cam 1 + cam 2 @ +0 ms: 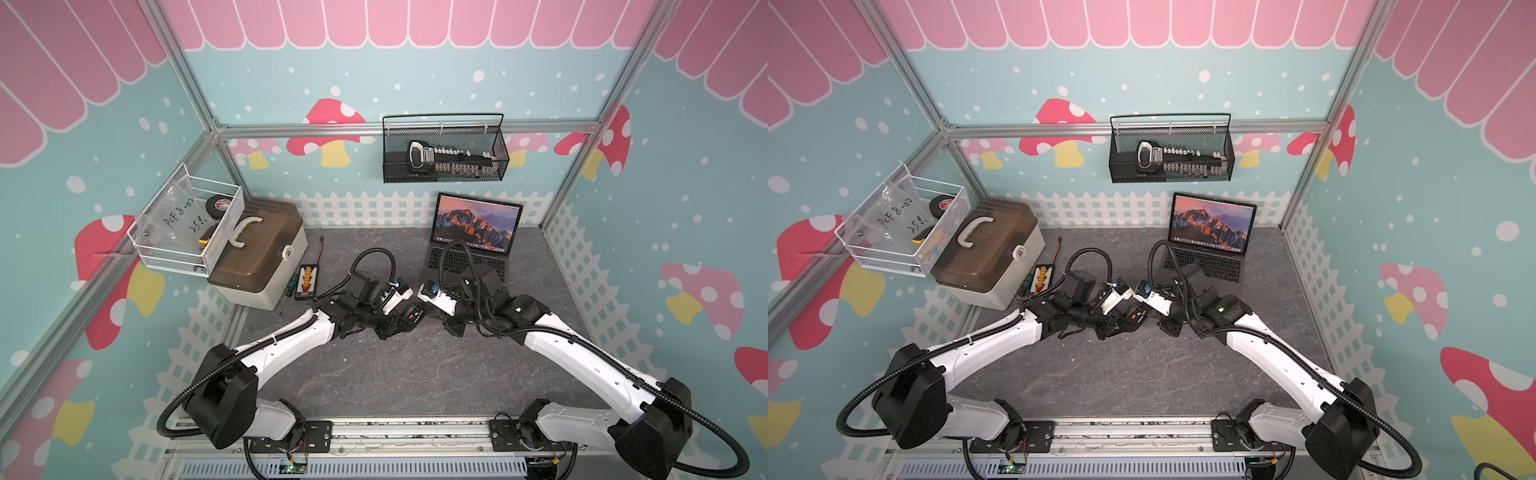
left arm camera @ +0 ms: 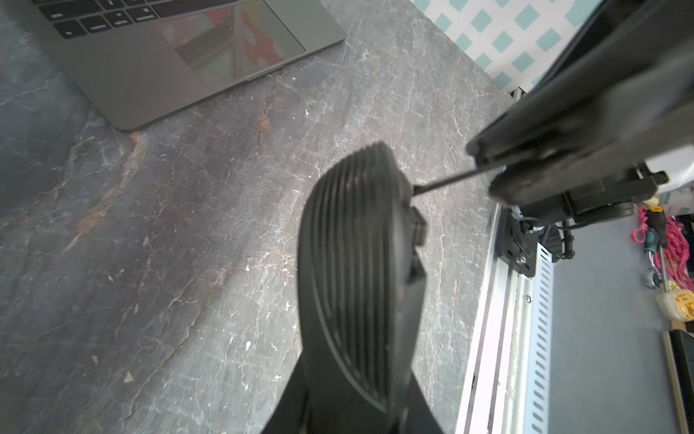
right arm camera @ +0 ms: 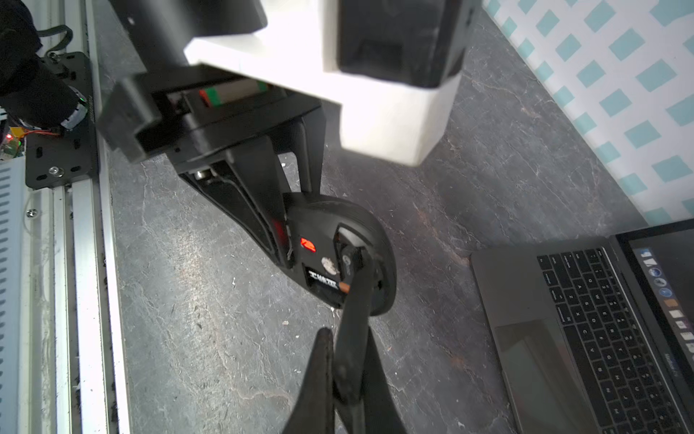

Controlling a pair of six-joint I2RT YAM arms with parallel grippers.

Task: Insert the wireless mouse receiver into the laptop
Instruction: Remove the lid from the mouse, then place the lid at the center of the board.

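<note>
Black wireless mouse (image 3: 323, 225) in left gripper (image 3: 296, 225), right gripper (image 3: 353, 266) at its underside.

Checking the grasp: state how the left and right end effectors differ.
The left end effector clamps the wireless mouse, jaws spread around it; the right end effector has jaws pinched together. The left carries the mouse; the right's tips sit in its underside recess. Both meet at the mouse.

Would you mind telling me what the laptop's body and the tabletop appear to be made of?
The laptop looks like matte dark-grey metal, judging by its smooth, even sheen. The tabletop looks like grey stone or a stone-print laminate: pale veins and rusty streaks.
</note>
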